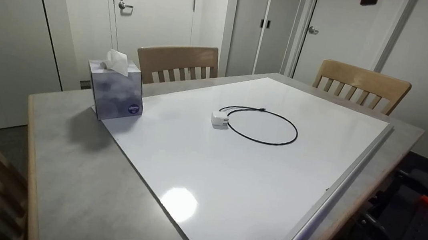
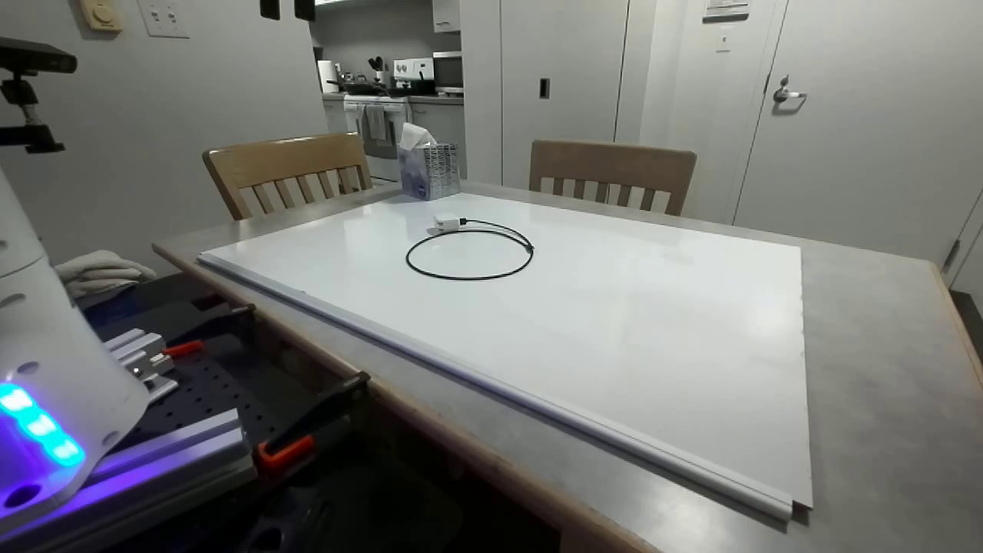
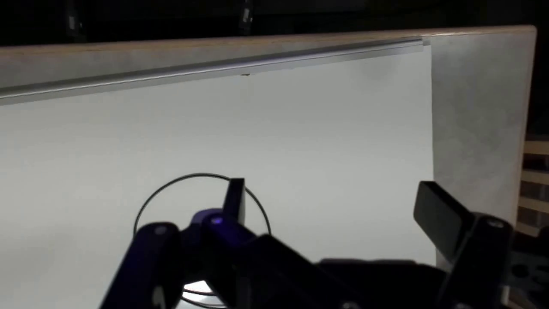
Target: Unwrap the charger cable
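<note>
At left in an exterior view we note the blue tissue box (image 1: 116, 96), standing at a corner of the whiteboard (image 1: 231, 178). Farther right, on that whiteboard, we find the charger cable (image 1: 269, 143): the white plug (image 1: 219, 119) first, then the black cord (image 1: 297, 134) lying in a loop beside it. At far right a wooden chair (image 1: 363, 78) stands beyond the table (image 1: 89, 190). In the wrist view we observe the gripper (image 3: 334, 206), fingers (image 3: 437, 219) wide apart, one hiding part of the cord.

Charger cable (image 1: 269, 143) on board (image 1: 232, 174), board on table (image 1: 81, 185)
</note>
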`<state>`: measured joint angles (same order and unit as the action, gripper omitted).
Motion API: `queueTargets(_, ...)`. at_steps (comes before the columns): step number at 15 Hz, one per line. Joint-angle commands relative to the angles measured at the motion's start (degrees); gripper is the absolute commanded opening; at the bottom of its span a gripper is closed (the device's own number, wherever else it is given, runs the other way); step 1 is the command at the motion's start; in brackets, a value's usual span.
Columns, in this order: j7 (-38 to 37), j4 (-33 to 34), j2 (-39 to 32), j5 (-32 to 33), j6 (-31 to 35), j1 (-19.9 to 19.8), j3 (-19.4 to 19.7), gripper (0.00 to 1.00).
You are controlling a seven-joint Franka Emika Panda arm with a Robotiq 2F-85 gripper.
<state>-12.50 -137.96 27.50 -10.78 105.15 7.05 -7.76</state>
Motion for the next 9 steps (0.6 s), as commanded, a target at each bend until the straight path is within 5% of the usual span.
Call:
queueTargets(1,-1.2,-2.1,-1.0,1.9,1.0,-2.7,0.6,1.00)
queueTargets(9,-0.2,-1.6,-1.6,1.0,-0.2,-2.7,1.2,1.00)
